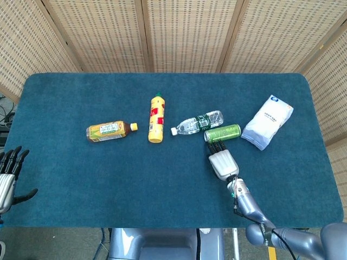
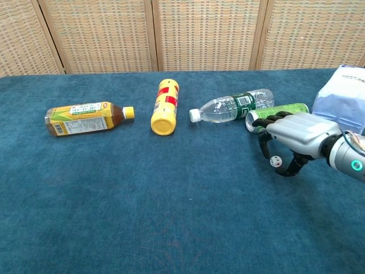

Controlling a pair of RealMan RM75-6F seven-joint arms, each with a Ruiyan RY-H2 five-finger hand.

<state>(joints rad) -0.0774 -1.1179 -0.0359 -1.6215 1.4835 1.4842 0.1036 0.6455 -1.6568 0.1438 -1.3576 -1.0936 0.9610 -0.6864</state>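
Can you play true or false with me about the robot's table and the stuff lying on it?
1. The green can lies on its side. True.
2. The right hand holds the yellow bottle. False: it is at the green can, far from that bottle.
3. A small white die sits on the cloth under the right hand. True.
4. The white bag is at the left end of the table. False: it is at the right end, past the can.
5. The left hand holds nothing. True.

My right hand (image 2: 293, 137) reaches forward palm-down, fingers curled, holding nothing; my left hand (image 1: 8, 179) rests off-side, fingers spread.
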